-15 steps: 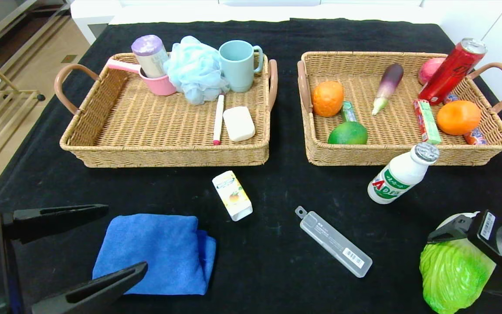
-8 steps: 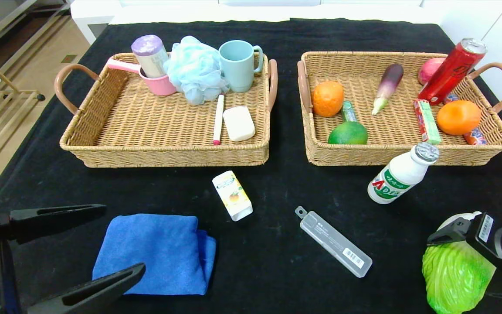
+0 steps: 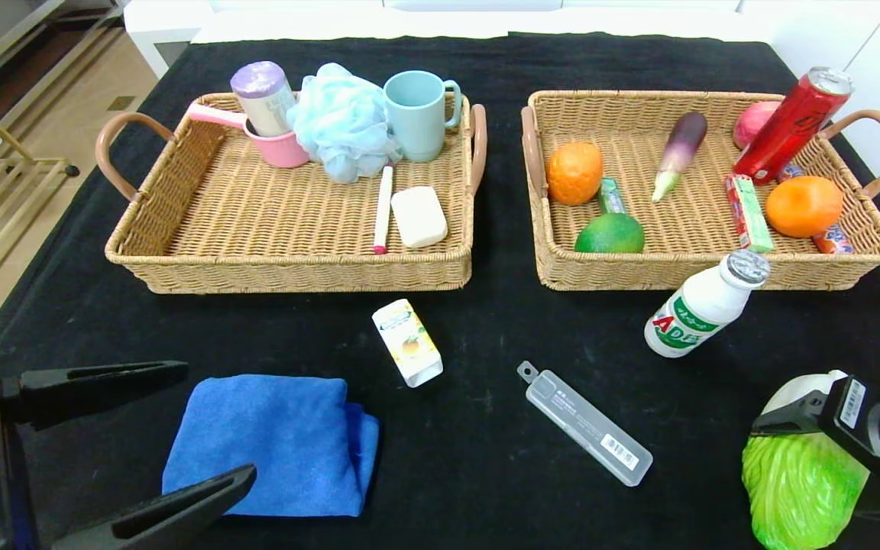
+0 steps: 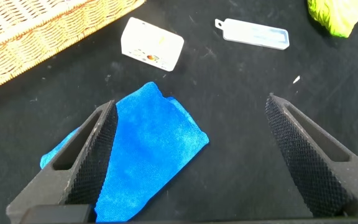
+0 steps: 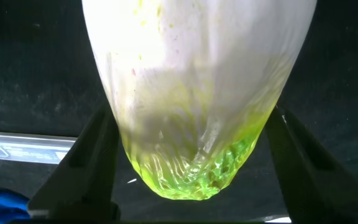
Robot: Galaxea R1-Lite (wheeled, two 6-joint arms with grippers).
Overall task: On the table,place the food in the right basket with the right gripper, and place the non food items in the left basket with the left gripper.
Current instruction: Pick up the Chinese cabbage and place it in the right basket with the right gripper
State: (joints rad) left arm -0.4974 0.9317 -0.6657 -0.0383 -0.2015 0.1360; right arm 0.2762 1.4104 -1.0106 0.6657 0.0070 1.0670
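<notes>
Nearest the robot, the right gripper (image 5: 188, 165) straddles the cabbage (image 3: 799, 477), fingers against its sides; whether they grip is unclear, and the frame edge cuts both off. The left gripper (image 3: 142, 435) gapes wide over the blue towel (image 3: 276, 443). Farther out on the table (image 3: 486, 321) lie the clear case (image 3: 585, 424), carton (image 3: 407, 341) and bottle (image 3: 703, 304), before the left basket (image 3: 287, 271) and right basket (image 3: 715, 271).

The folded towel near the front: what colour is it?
Plain bright blue towel; the head view shows it best.
</notes>
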